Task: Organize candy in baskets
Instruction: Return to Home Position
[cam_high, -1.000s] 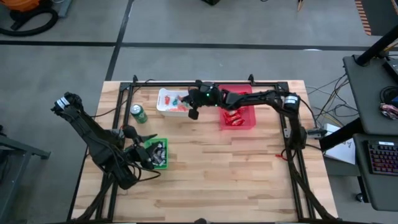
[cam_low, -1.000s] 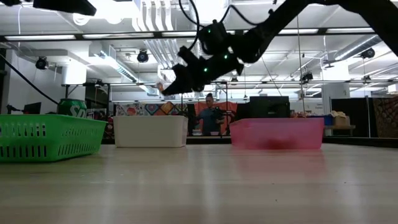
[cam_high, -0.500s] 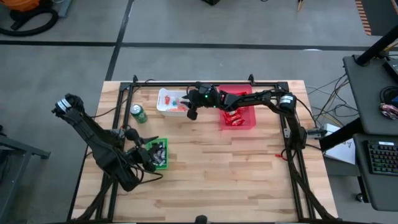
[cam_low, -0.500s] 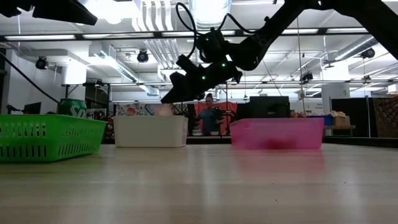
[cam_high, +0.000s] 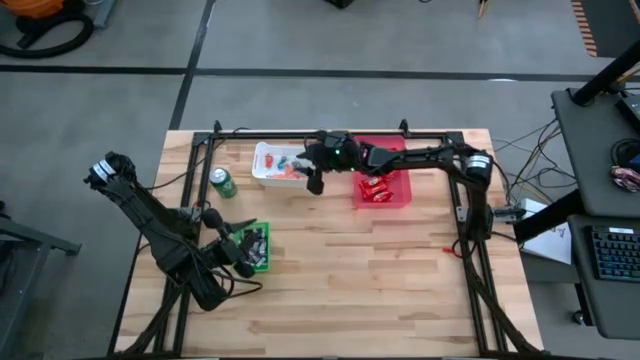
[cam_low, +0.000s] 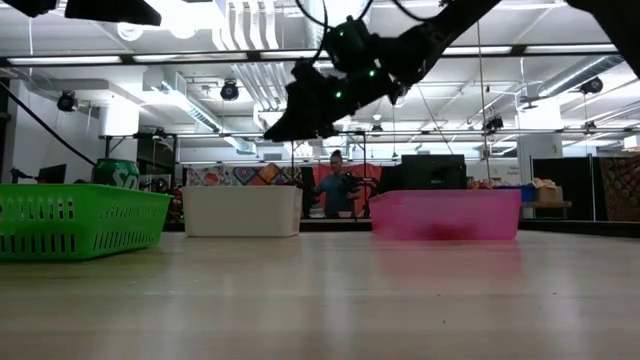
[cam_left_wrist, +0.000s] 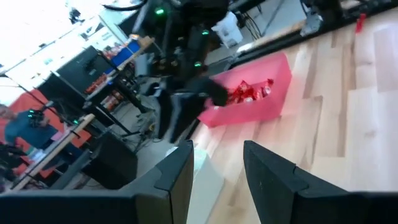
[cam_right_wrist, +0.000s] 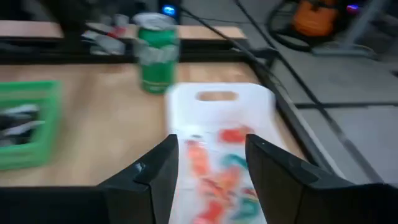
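Right gripper (cam_right_wrist: 211, 146) raised, fingers spread, empty (white basket (cam_right_wrist: 186, 99) of candy (cam_right_wrist: 199, 163) just below and ahead). Left gripper (cam_left_wrist: 217, 152) likewise parted, green basket (cam_low: 80, 225) right beside it

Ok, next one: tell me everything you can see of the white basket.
The white basket is a small rectangular bin of opaque, plastic-looking material, with a slot handle cut in one end wall. It stands upright on the wooden table near the far edge, between the green can and the red basket, apart from both. Small orange, red and green candies lie inside. The right gripper hangs open above it, not touching.
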